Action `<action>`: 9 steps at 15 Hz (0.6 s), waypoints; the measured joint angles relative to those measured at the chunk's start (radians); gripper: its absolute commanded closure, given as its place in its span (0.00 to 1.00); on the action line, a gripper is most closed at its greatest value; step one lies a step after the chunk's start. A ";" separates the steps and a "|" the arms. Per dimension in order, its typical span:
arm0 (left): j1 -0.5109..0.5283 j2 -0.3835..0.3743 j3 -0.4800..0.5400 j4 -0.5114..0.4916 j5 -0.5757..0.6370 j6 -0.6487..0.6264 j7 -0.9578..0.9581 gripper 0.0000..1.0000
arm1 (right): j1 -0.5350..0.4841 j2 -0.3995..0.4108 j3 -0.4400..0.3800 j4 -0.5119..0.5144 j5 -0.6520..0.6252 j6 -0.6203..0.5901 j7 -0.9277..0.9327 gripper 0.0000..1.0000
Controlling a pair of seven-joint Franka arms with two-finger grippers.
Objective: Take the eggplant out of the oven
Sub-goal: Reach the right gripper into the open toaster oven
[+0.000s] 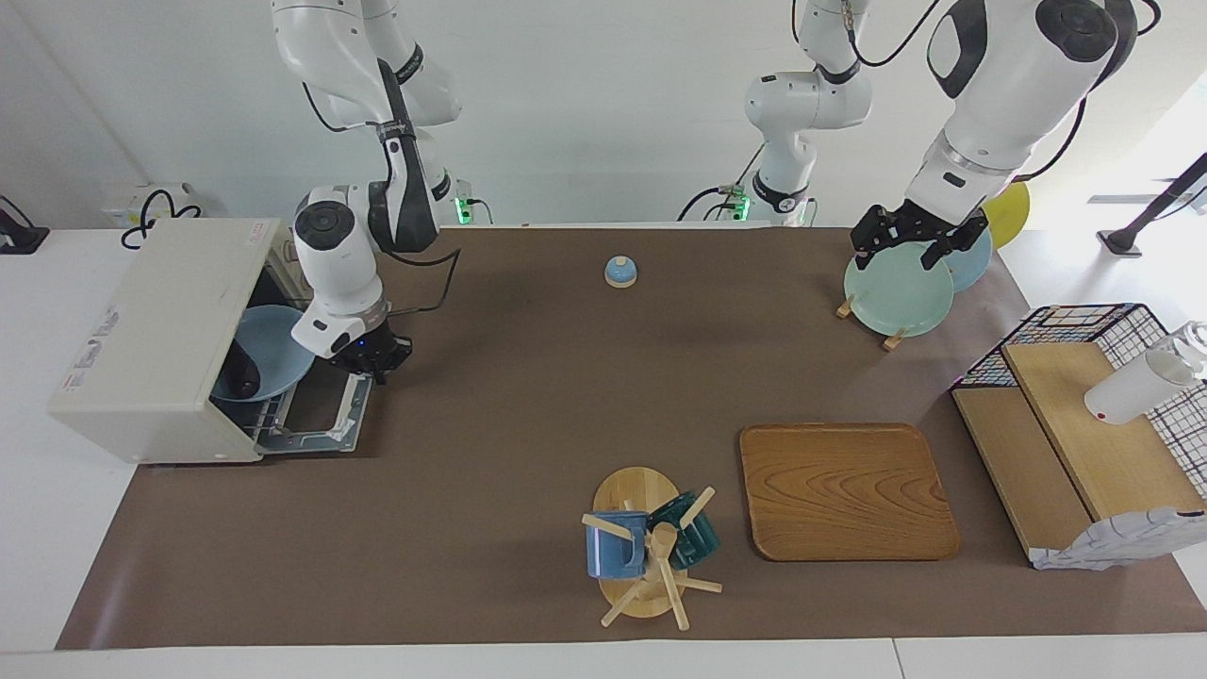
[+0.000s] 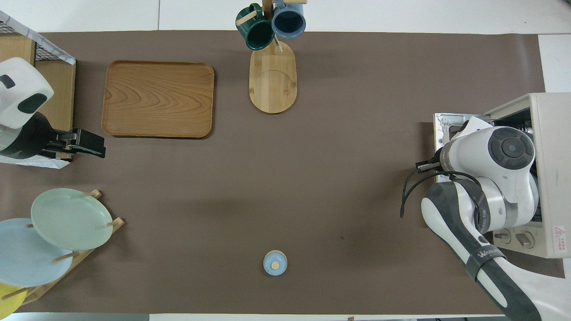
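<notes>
The cream oven (image 1: 151, 330) stands at the right arm's end of the table, its door (image 1: 316, 415) dropped open and lying nearly flat. Inside, a dark eggplant (image 1: 243, 372) lies on a pale blue plate (image 1: 273, 354). My right gripper (image 1: 374, 361) is at the door's outer edge, shut on the bar handle. In the overhead view the right arm hides the eggplant and most of the oven (image 2: 551, 133) opening. My left gripper (image 1: 913, 240) waits open above the table between the plate rack and the wooden tray, holding nothing.
A small blue bell (image 1: 620, 272) sits mid-table near the robots. A plate rack (image 1: 896, 288), a wooden tray (image 1: 846, 490), a mug tree (image 1: 646, 547) with two mugs and a wire-and-wood rack (image 1: 1084, 443) stand toward the left arm's end.
</notes>
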 measured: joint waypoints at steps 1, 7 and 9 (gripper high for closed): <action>0.000 0.000 0.000 0.000 0.000 0.000 0.000 0.00 | 0.000 0.005 0.000 0.000 0.000 0.003 0.006 1.00; 0.000 0.000 0.000 0.000 0.000 0.000 0.000 0.00 | 0.003 0.031 -0.006 -0.002 0.044 -0.001 0.043 1.00; 0.000 0.000 0.000 0.000 0.000 0.000 0.000 0.00 | 0.026 0.026 -0.010 0.020 0.062 -0.037 0.043 1.00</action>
